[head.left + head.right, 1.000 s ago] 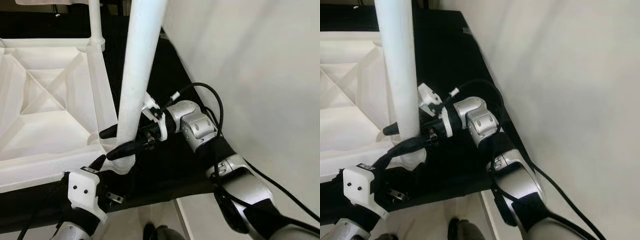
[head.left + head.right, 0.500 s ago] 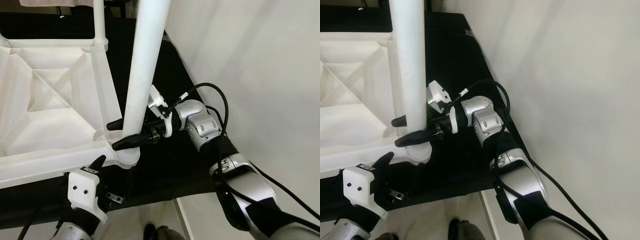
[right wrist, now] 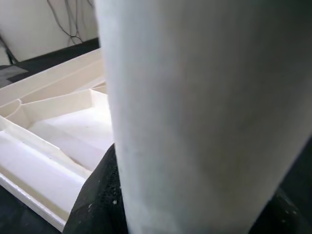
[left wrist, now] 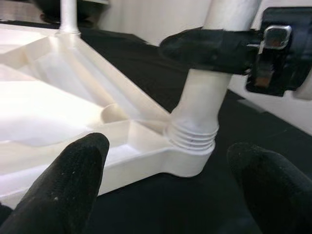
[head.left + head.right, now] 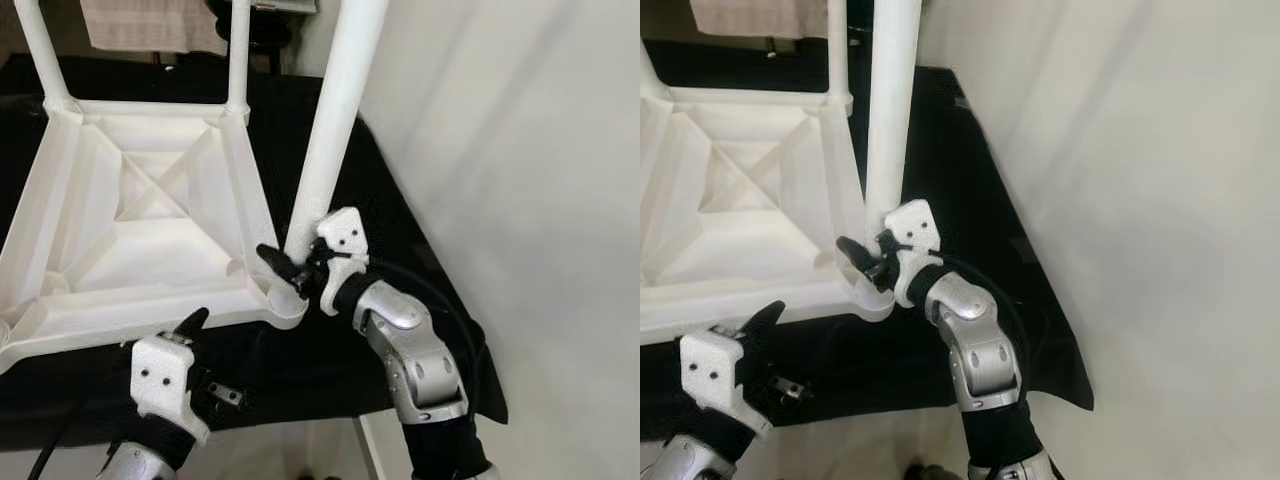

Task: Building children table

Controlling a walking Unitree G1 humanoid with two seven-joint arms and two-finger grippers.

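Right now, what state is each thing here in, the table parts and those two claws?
Tabletop: upside down on the black cloth, ribbed underside up.
Near leg: upright, its threaded end in the corner socket, threads showing.
Two far legs: standing in their corners.
Right gripper: shut on the near leg, low down.
Left gripper: open, near the socket, touching nothing.

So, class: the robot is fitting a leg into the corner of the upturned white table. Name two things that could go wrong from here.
1. The right gripper is clamped low on the near leg, and thread still shows above the corner socket; the tall leg may tilt and cross-thread.
2. The left gripper is open and off the tabletop, so the unheld top could slide on the black cloth as the leg is twisted.
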